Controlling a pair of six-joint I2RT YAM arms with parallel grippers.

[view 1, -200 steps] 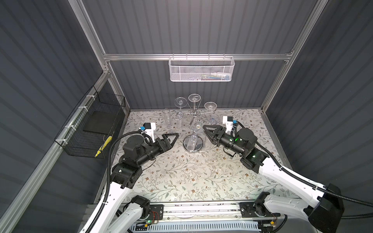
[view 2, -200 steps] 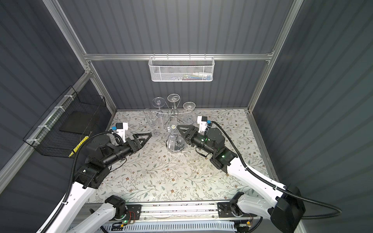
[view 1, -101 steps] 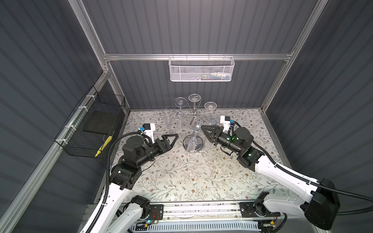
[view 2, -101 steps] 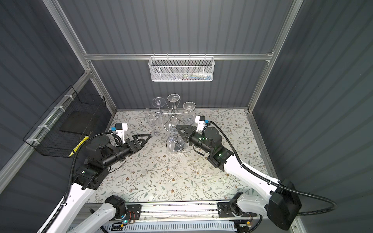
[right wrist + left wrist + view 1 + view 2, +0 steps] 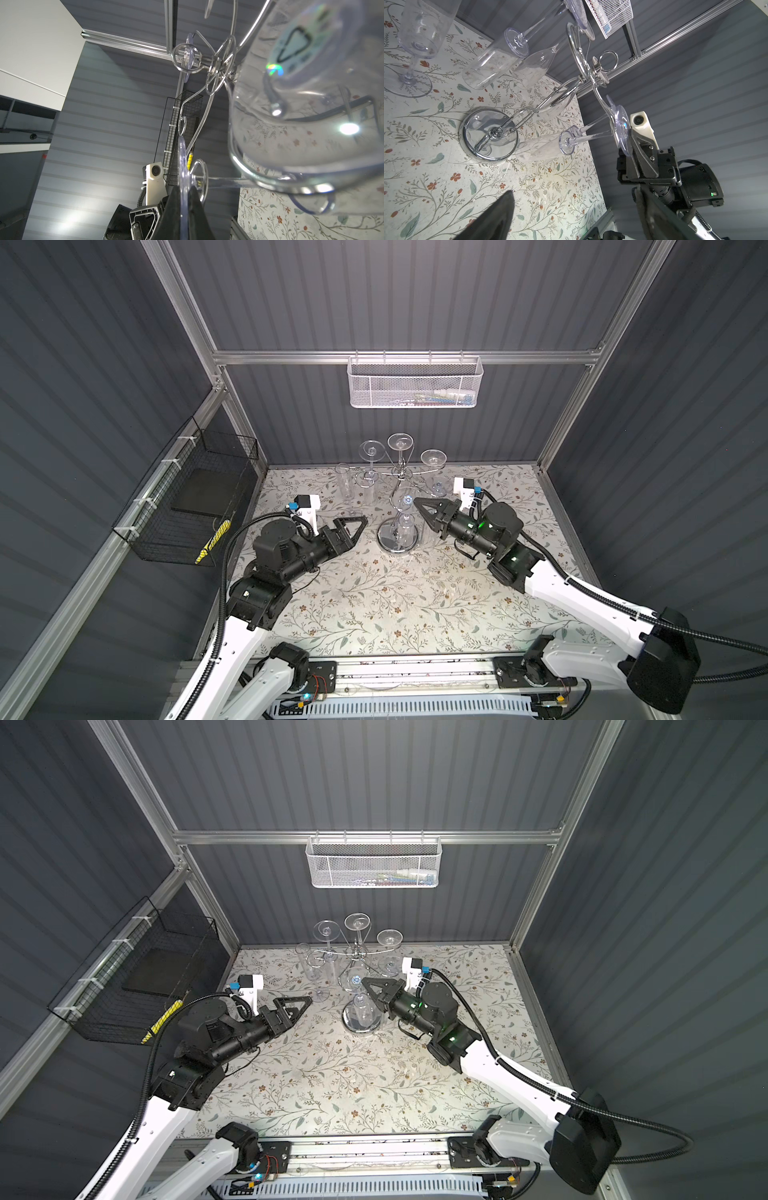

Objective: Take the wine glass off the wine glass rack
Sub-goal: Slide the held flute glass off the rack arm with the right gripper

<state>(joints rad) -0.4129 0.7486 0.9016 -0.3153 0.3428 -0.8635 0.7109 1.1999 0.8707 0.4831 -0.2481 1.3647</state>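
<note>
The wine glass rack [image 5: 397, 545] [image 5: 360, 1026] [image 5: 490, 135], a chrome wire stand on a round mirrored base, stands at the middle back of the floral table. Several clear glasses hang upside down from its arms. My right gripper [image 5: 416, 501] [image 5: 365, 982] [image 5: 184, 192] is shut on the flat foot of the nearest hanging wine glass [image 5: 406, 500] [image 5: 356, 981] [image 5: 622, 122] [image 5: 182, 162]; the disc's rim is pinched edge-on between the black fingers. My left gripper [image 5: 360, 522] [image 5: 306, 1001] [image 5: 572, 191] stays open to the left of the rack, holding nothing.
A tall clear glass [image 5: 344, 488] [image 5: 304, 965] stands on the table left of the rack. A white mesh basket [image 5: 414, 383] hangs on the back wall above. A black wire basket [image 5: 195, 497] hangs on the left wall. The back wall is close behind the rack.
My right gripper has closed its jaws on the foot of the hanging glass. The left arm has stayed put.
</note>
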